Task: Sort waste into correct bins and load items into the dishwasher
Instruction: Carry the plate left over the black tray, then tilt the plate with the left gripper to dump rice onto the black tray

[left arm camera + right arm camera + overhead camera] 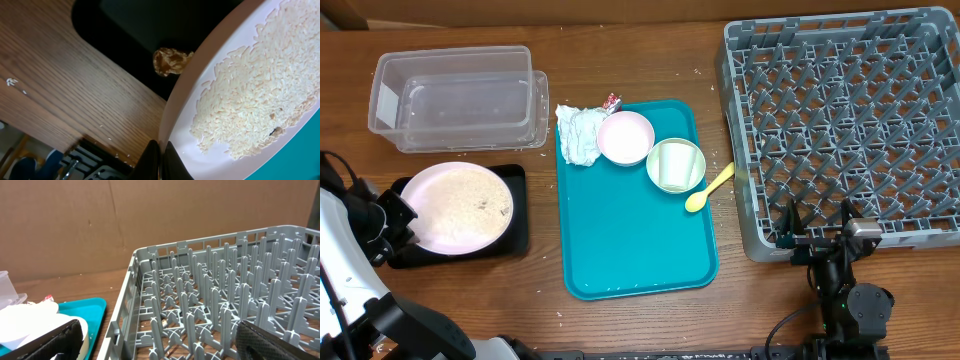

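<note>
The big round pale plate (457,207) with loose white rice (250,90) on it is over the flat black tray (518,235). A brown food chunk (171,61) lies in that tray. The clear plastic tub (455,97) is just behind. The big grey peg rack (850,130) sits far right.

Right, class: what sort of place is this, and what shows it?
Probably a robot test bench staged as a dish-clearing station: a grey dish rack, a teal tray, and a plain cardboard backdrop behind the wooden table.
</note>
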`<state>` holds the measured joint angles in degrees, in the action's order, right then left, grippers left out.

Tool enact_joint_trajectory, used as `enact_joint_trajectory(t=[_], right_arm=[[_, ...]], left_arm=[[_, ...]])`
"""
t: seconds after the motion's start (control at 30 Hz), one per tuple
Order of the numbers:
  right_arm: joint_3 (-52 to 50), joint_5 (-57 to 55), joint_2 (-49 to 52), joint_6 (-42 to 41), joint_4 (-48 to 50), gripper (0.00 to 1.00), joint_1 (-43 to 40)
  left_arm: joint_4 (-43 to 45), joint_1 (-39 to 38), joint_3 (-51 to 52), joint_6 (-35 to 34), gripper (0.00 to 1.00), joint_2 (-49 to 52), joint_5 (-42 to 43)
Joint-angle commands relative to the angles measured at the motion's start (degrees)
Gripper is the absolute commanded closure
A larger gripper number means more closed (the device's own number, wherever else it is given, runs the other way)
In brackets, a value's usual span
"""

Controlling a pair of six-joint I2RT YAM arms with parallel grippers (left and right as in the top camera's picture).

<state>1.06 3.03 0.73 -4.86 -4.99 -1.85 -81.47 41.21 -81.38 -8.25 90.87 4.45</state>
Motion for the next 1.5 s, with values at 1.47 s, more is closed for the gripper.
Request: enact_joint_trajectory(t=[1.47], right_arm=[[-0.59, 0.09, -0.57, 0.20, 0.39, 0.00, -0.04]], left_arm=[[5.46, 0.76, -1.36, -11.96, 0.96, -1.40, -26.23]])
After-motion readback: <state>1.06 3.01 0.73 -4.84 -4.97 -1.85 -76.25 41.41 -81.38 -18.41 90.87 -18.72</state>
